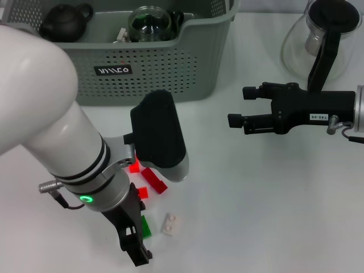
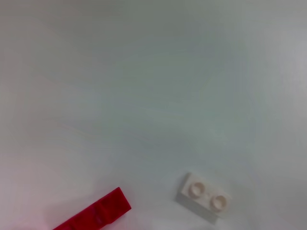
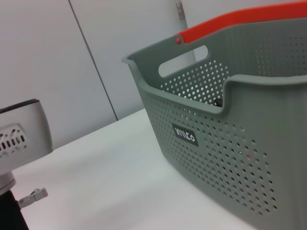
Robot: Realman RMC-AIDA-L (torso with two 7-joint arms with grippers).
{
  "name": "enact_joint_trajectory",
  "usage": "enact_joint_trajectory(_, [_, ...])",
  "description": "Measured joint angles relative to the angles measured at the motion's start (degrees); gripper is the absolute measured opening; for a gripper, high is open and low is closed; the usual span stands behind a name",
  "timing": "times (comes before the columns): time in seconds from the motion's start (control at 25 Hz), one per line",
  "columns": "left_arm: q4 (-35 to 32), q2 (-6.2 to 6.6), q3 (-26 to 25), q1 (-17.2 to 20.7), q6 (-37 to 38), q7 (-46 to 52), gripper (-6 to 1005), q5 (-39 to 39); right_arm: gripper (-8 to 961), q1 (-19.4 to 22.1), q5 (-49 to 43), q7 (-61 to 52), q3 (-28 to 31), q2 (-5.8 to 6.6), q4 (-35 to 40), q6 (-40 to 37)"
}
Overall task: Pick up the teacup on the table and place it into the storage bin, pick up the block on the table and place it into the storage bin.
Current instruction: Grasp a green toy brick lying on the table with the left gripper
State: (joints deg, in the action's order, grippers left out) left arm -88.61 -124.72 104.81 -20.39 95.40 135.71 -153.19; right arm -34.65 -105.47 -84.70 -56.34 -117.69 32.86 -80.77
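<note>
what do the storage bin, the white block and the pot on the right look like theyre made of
Storage bin: likely moulded plastic, matt grey-green, with perforated walls and a rounded rim.
White block: probably hard plastic, smooth, with two moulded studs.
Pot: seemingly clear glass, since the table shows through it; its black handle looks like plastic.

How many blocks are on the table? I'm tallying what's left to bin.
At least 4: a red bar, a small red piece, a green one by the left gripper, a white one. The arm may hide more.
</note>
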Motion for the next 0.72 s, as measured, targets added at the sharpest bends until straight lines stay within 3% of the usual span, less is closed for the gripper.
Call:
enact_joint_trajectory(0.6, [-0.06, 0.0, 0.45, -0.05, -1.56, 0.57, 916, -0.02, 942, 0.03, -0.01, 0.07, 0.0, -0.02, -0.11, -0.01])
enact_joint_trajectory(0.72, [-0.09, 0.0, 0.52, -0.09, -1.62, 0.59, 715, -0.13, 941, 0.03, -0.01, 0.07, 0.0, 0.0, -0.09, -0.06])
